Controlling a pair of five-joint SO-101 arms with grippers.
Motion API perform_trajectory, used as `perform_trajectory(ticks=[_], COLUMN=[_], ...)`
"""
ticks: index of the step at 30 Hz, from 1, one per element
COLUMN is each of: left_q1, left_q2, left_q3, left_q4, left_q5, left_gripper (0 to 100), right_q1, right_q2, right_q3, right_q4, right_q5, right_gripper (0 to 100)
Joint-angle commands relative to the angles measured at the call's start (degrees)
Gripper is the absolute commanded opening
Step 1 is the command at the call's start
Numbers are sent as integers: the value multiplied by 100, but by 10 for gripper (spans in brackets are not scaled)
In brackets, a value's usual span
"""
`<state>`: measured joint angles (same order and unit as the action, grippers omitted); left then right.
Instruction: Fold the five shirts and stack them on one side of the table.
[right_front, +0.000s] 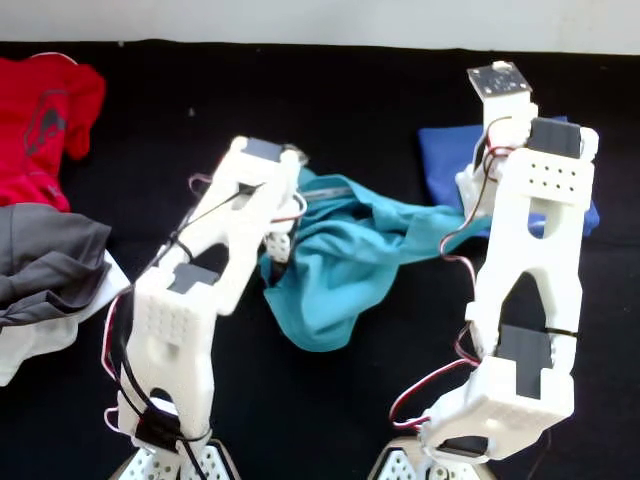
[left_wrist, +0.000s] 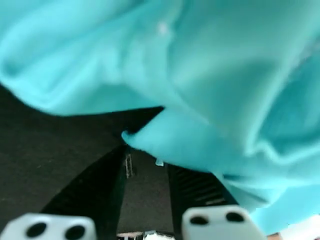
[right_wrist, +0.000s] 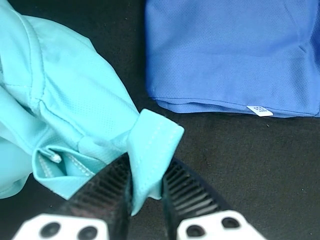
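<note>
A teal shirt (right_front: 340, 262) hangs bunched between the two arms over the black table (right_front: 330, 100). My left gripper (right_front: 283, 238) is part open at its left edge; in the left wrist view the teal shirt (left_wrist: 210, 75) drapes over the gripper (left_wrist: 145, 156). My right gripper (right_front: 468, 197) is shut on the shirt's right end. Seen from the right wrist, a hemmed fold of the teal shirt (right_wrist: 75, 115) is pinched in the right gripper (right_wrist: 147, 172). A folded blue shirt (right_wrist: 230, 50) lies just beyond it, at the back right (right_front: 445, 160).
A red shirt (right_front: 40, 120) lies crumpled at the far left back. In front of it a grey shirt (right_front: 50, 258) sits on top of a white one (right_front: 30, 345) at the table's left edge. Bare black cloth lies ahead of the arms.
</note>
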<state>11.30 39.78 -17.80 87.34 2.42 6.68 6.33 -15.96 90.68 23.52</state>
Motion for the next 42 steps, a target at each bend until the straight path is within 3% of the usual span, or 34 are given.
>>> perform_trajectory(ticks=[1, 8, 23, 42], left_q1=[57, 22, -154, -268], left_q2=[259, 277, 277, 1209], left_q3=[-22, -321, -1886, -1851], left_q4=[-149, -176, 1143, 97], left_q5=[44, 44, 44, 9], left_gripper=[108, 108, 108, 104], right_q1=[4, 4, 4, 4], right_q2=[-312, -312, -312, -312], right_q3=[-57, -31, -57, -57], right_q4=[-75, -75, -48, -57], right_q5=[62, 62, 70, 70], right_gripper=[6, 6, 6, 6])
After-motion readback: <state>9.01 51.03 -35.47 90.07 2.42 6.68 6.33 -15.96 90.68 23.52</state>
